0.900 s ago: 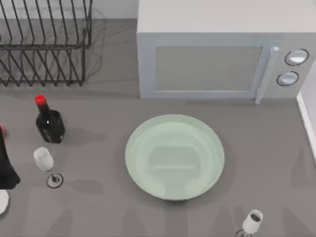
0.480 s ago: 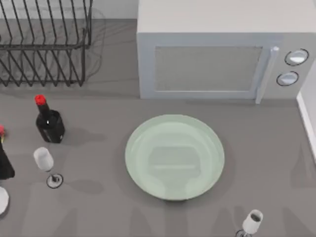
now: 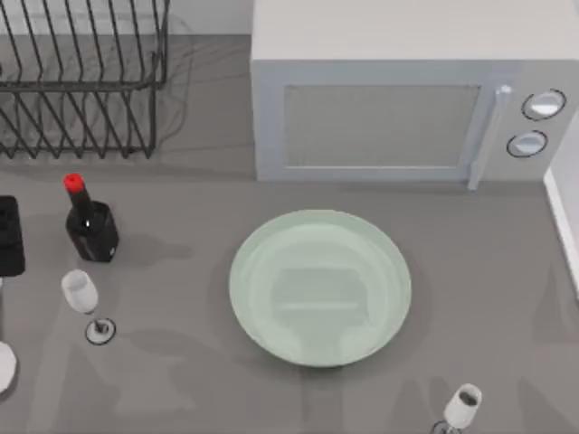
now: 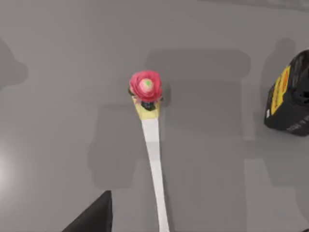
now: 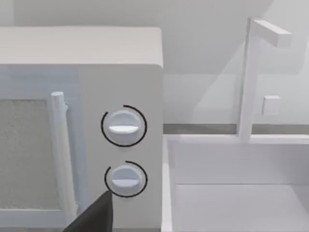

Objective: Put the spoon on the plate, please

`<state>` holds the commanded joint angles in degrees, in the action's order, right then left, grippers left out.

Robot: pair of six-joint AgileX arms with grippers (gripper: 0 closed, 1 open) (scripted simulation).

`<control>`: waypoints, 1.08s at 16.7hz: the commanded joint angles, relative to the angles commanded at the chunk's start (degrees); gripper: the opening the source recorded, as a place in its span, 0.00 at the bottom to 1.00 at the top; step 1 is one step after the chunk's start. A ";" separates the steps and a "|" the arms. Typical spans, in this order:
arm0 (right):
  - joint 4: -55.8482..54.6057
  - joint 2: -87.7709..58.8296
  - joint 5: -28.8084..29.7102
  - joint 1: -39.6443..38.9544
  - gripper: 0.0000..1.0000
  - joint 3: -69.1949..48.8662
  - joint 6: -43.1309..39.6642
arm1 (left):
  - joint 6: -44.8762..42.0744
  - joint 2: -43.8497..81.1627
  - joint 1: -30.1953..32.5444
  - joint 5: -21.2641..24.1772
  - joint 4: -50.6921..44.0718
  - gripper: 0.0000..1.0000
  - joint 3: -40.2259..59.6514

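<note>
Since the earlier frames the dark body of the left arm point(image 3: 9, 235) has been carried up the top view's left edge, from beside the near wine glass point(image 3: 81, 294) to level with the bottle point(image 3: 90, 226). The spoon point(image 4: 152, 145) is seen in the left wrist view lying flat on the grey table point(image 3: 181, 362) — a thin white strip of handle, a yellowish collar, and a rounded red knob at its end. Its broad white bowl appears to be the pale curve cut by the top view's left edge, near the front. The spoon is well apart from the plate point(image 3: 320, 287), which sits bare at the table's middle, so the task is judged barely begun: the grasp, the carry and the placing are all still to be done.

A dark fingertip point(image 4: 94, 217) of the left gripper is seen beside the handle, not touching it; whether the fingers are spread or closed cannot be told, and nothing is seen to be held.

The plate is round, pale green and glossy, with a shallow rim. The bottle is dark with a red cap and a yellow label. Behind are a matte grey microwave point(image 3: 398, 99) with two round dials and a black wire rack point(image 3: 81, 81). The right arm is parked facing the microwave's dials — a second glass point(image 3: 461, 407) stands upright at the front
</note>
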<state>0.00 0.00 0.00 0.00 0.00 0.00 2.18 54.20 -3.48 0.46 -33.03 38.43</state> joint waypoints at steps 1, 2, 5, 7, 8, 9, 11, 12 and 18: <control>0.00 0.00 0.00 0.00 1.00 0.00 0.00 | 0.29 6.90 -0.43 0.04 -3.70 1.00 3.75; 0.00 0.00 0.00 0.00 1.00 0.00 0.00 | 0.57 13.38 -0.86 0.07 -7.26 1.00 7.44; 0.00 0.00 0.00 0.00 1.00 0.00 0.00 | 1.25 29.23 -2.06 0.02 -16.41 1.00 17.97; 0.00 0.00 0.00 0.00 1.00 0.00 0.00 | 1.60 36.84 -2.74 -0.11 -21.09 1.00 24.32; 0.00 0.00 0.00 0.00 1.00 0.00 0.00 | 1.75 39.82 -3.02 -0.19 -22.94 1.00 27.12; 0.00 0.00 0.00 0.00 1.00 0.00 0.00 | 1.87 42.38 -3.25 -0.26 -24.47 1.00 29.59; 0.00 0.00 0.00 0.00 1.00 0.00 0.00 | 2.05 46.39 -3.59 -0.39 -26.66 1.00 33.38; 0.00 0.00 0.00 0.00 1.00 0.00 0.00 | 2.10 47.69 -3.68 -0.43 -27.30 1.00 34.57; 0.00 0.00 0.00 0.00 1.00 0.00 0.00 | 2.11 48.36 -3.43 -0.43 -27.56 1.00 35.18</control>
<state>0.00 0.00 0.00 0.00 0.00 0.00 4.29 102.56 -6.92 0.02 -60.59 73.60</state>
